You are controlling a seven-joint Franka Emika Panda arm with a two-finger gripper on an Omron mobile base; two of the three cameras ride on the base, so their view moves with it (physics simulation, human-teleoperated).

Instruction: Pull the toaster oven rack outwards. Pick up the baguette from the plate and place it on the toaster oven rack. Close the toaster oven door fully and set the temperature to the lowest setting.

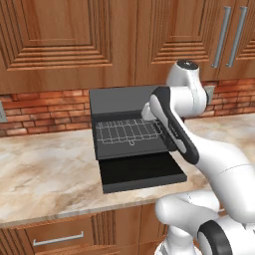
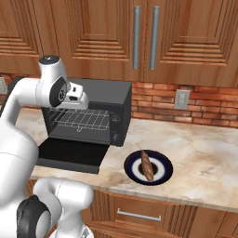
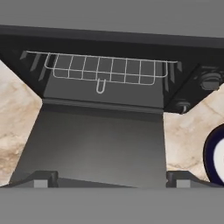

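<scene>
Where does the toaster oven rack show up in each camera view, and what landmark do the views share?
Left base view: the toaster oven rack sits centre, inside the open oven, partly behind the arm.
Right base view: the rack is left of centre, below the robot's hand.
Hand view: the rack runs across the upper part, wire loop toward the camera.
Shared landmark: the lowered toaster oven door, lying flat in front of the rack.

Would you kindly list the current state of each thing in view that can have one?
toaster oven door: fully open, lying flat.
toaster oven rack: inside the oven, its front loop free.
baguette: lying on the plate.
gripper: jaws wide open, holding nothing, facing the open oven.
</scene>
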